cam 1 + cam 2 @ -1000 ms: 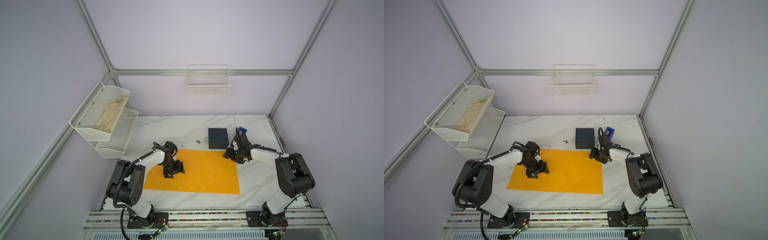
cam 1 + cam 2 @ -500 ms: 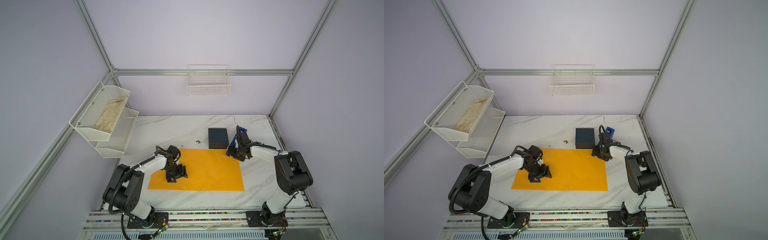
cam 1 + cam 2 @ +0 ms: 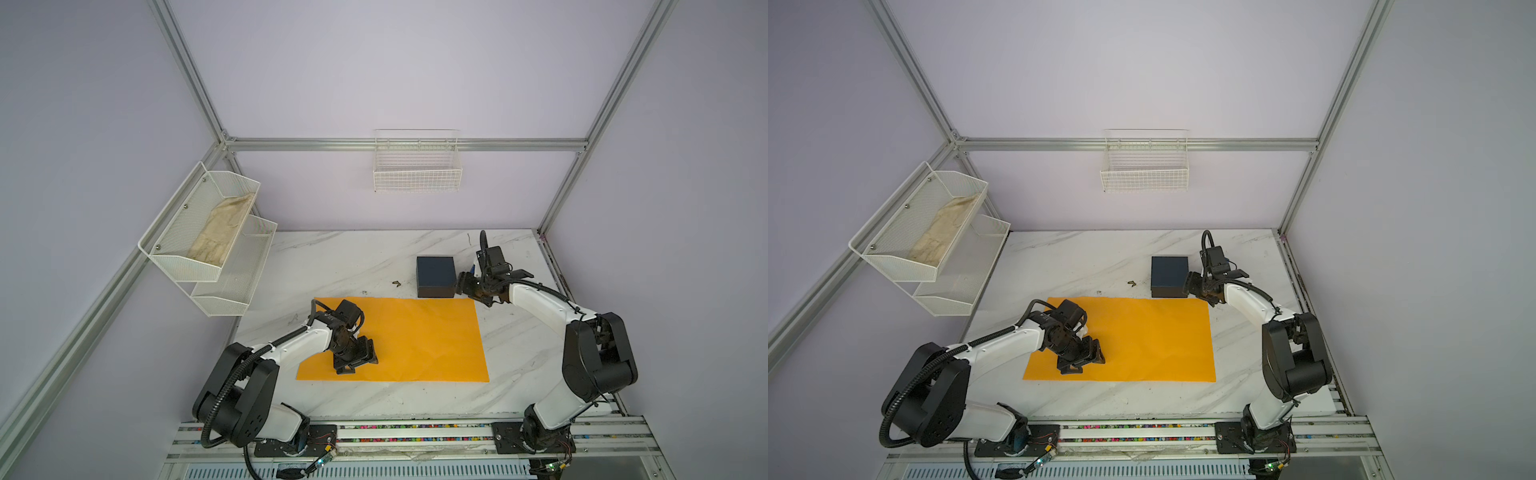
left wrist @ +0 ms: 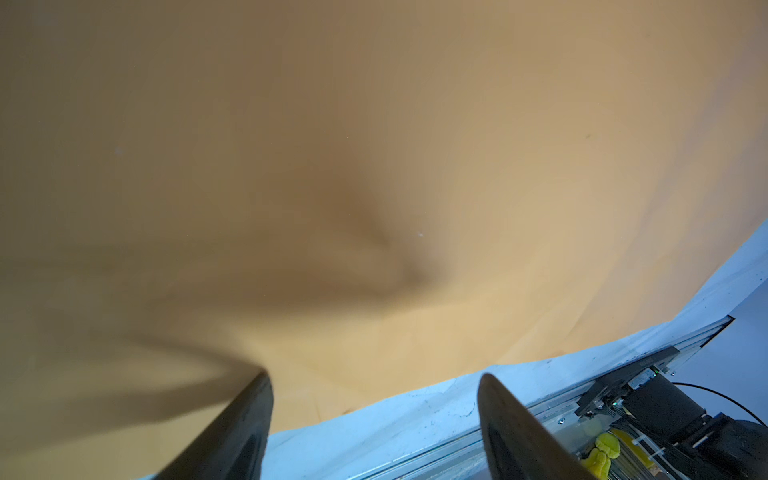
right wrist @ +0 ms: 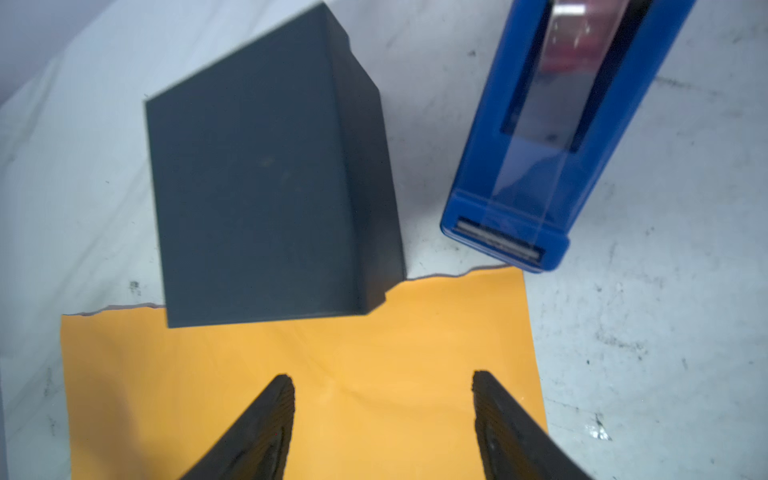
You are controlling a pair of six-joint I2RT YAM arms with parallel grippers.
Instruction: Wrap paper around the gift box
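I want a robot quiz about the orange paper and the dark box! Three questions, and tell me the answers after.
1. True or false: the gift box sits in the middle of the paper.
2. In a top view, what lies under the left tool?
A) the paper
B) the gift box
C) the right tool
3. Fill in the blank: the right tool's jaws stand ____ (open or shut).

Key
1. False. It stands at the paper's far edge.
2. A.
3. Open. Nothing is between them.
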